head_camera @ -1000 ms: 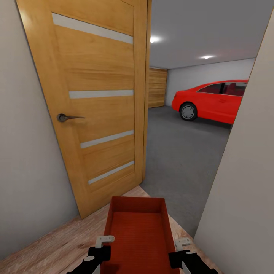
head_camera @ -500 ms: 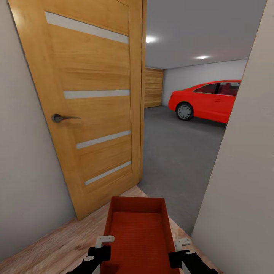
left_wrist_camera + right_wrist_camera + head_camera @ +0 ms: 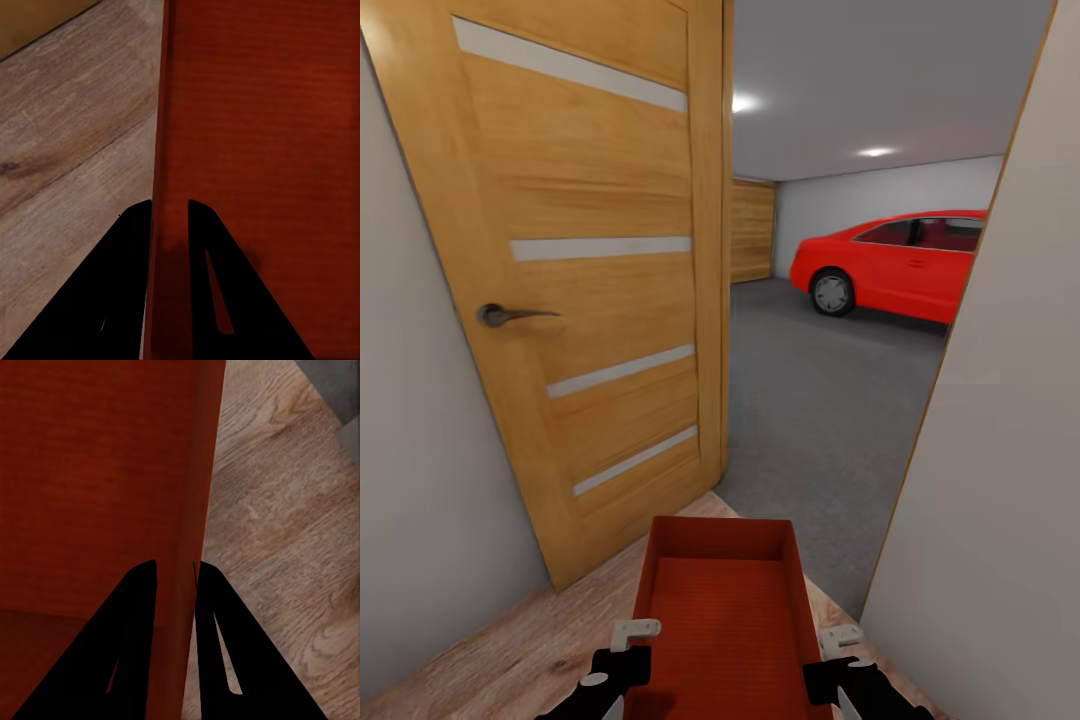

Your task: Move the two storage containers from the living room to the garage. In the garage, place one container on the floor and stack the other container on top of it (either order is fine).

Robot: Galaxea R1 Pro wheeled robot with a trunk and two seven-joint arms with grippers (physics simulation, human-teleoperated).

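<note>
I carry one red-orange storage container point(image 3: 722, 610) low in front of me in the head view, above the light wood planks. My left gripper point(image 3: 622, 665) is shut on its left wall point(image 3: 169, 187), and my right gripper point(image 3: 832, 675) is shut on its right wall point(image 3: 199, 510). Each wrist view has a black finger on either side of the thin wall. Ahead, through the doorway, lies the garage with its dark grey concrete floor point(image 3: 830, 400). The second container is out of view.
An orange wooden door point(image 3: 580, 270) with frosted strips stands open on the left. A white wall point(image 3: 990, 480) closes the doorway's right side. A red car point(image 3: 900, 265) is parked far back right in the garage, beside a wooden garage door point(image 3: 752, 230).
The whole head view has shifted: the door, car and doorway have slid left. The container and both grippers keep the same place in the picture.
</note>
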